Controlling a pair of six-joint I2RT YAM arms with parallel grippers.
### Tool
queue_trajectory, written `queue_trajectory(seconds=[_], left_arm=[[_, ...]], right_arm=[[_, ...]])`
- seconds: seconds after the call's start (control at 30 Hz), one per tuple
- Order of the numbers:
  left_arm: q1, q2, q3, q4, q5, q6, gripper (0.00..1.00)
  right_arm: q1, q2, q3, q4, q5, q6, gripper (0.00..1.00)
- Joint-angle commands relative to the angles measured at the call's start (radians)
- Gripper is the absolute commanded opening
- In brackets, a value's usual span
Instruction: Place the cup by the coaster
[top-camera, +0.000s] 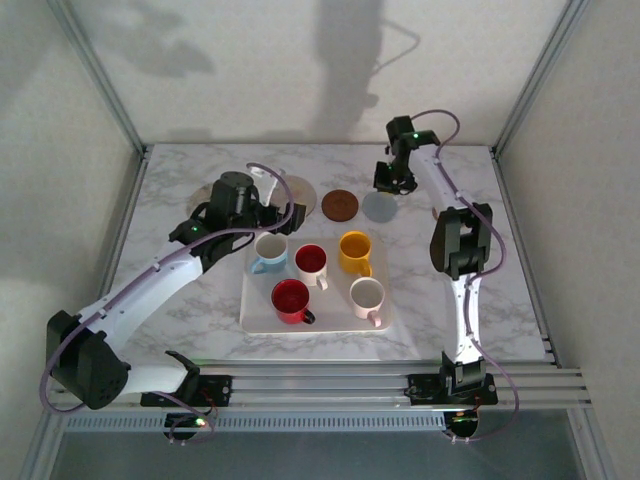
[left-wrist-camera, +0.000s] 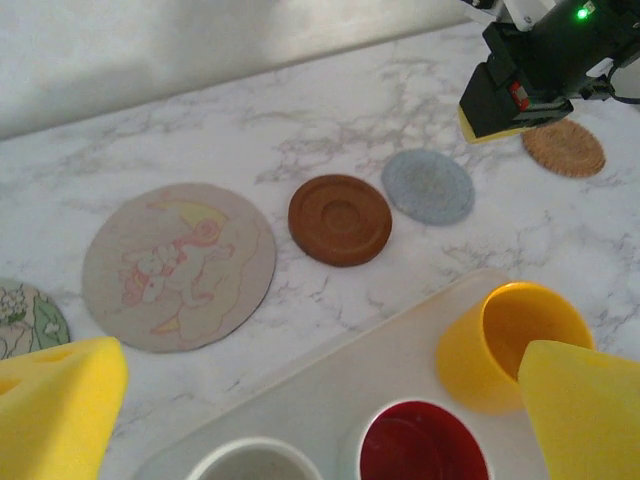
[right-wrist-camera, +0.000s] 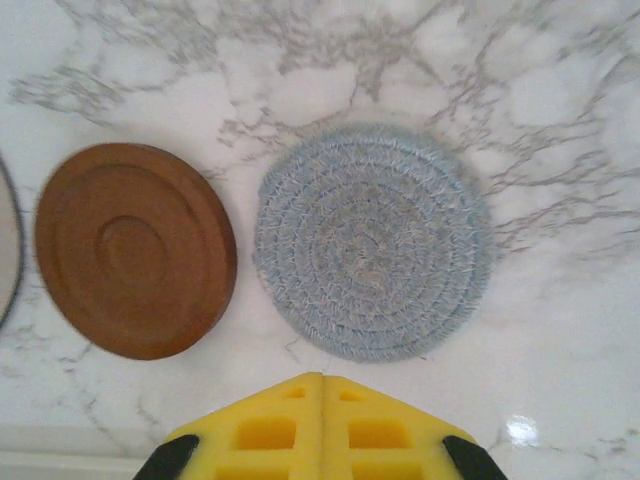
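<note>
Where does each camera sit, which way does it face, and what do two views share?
Top external: above and behind the bases, looking down on the tray; left arm and right arm show.
Left wrist: over the tray, facing the far edge; the left gripper open, at the bottom corners.
Right wrist: straight down on the brown coaster and grey coaster; shut right gripper at the bottom.
Shared: both wrist views show those two coasters.

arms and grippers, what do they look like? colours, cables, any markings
The left arm and right arm have white links, black joint housings, looping purple cables and small green lights. The left gripper and right gripper carry yellow pads. The right gripper's pads show square recesses.
</note>
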Motion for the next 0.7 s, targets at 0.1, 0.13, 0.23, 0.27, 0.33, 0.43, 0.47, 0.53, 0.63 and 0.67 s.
queue_trajectory(seconds=[0.1,0.13,0.23,0.27,0.33,0.43,0.47,0.53,0.63,0.67], left_arm=[[-0.035,0.045,0.059,0.056,0.012,-0.007,1.00],[-0.041,0.061,0.069,0.055,0.016,-0.004,1.00],[-0.056,0.106,0.099,0.060,0.028,0.003,1.00],[-0.060,0.118,0.105,0.062,0.034,0.004,1.00],[-0.070,0.145,0.118,0.072,0.046,0.008,1.00],[-0.081,0.184,0.137,0.085,0.069,0.005,1.00],[-0.086,0.194,0.141,0.086,0.078,0.006,1.00],[-0.097,0.220,0.150,0.091,0.085,0.007,1.00],[-0.108,0.252,0.163,0.091,0.092,0.006,1.00],[-0.111,0.262,0.167,0.091,0.094,0.006,1.00]], right_arm=[[-0.051,-0.119,-0.068,-0.027,0.025,-0.021,0.00],[-0.061,-0.130,-0.081,-0.026,0.030,-0.020,0.00],[-0.093,-0.161,-0.123,-0.019,0.039,-0.021,0.00],[-0.101,-0.168,-0.138,-0.014,0.043,-0.021,0.00],[-0.122,-0.180,-0.164,-0.009,0.050,-0.020,0.00],[-0.155,-0.191,-0.198,-0.003,0.064,-0.020,0.00],[-0.166,-0.193,-0.209,0.002,0.068,-0.017,0.00],[-0.192,-0.194,-0.231,0.014,0.073,-0.003,0.00],[-0.227,-0.186,-0.256,0.030,0.101,0.030,0.00],[-0.236,-0.185,-0.268,0.042,0.110,0.042,0.00]])
